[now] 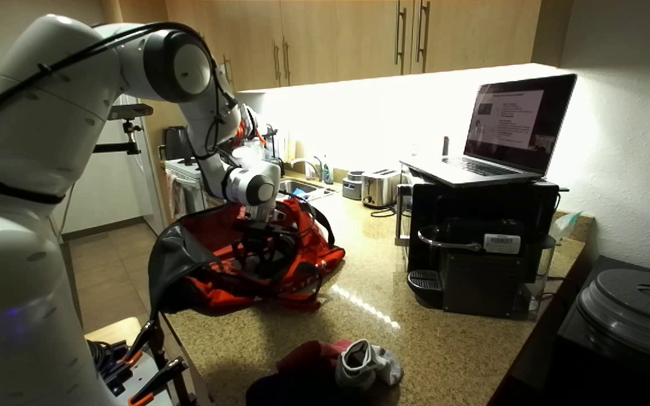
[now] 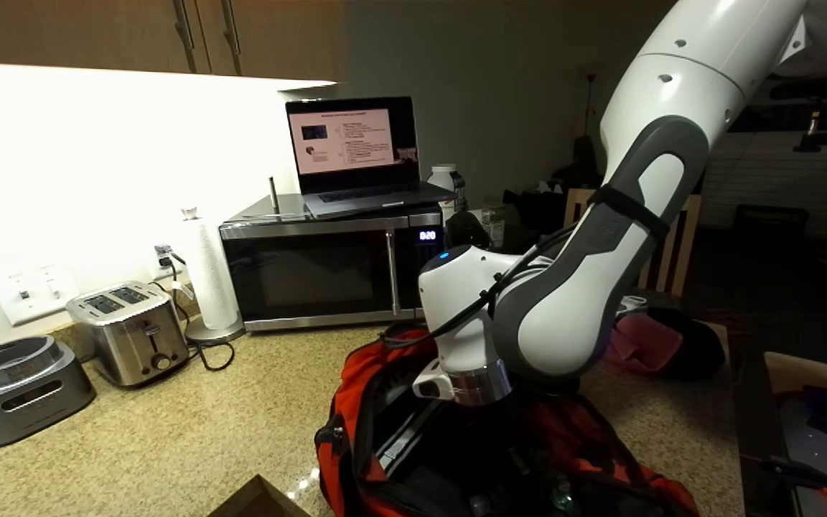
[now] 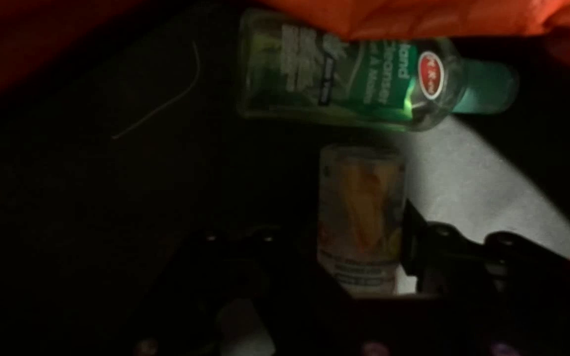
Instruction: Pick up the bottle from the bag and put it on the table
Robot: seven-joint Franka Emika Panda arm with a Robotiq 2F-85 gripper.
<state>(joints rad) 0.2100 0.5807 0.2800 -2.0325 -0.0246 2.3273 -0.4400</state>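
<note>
A kitchen: pale wooden cabinets line the top of an exterior view, a metal sink near its centre. A boxy silver toaster, at left in an exterior view, stands on the speckled tan stone countertop.

Kitchen: bright under the cupboards, dim beyond.
Watching remotely, I note pale wood wall cupboards with metal bar handles; white light floods the back wall beneath them. Adjoining side wall plain, greyer away from the glow. Floor in brownish tiles, meeting a dark baseboard. In an exterior view I make out a switch plate and socket on the lit wall, a slatted wooden chair, and shadowed space behind; I can't read its detail.
</note>
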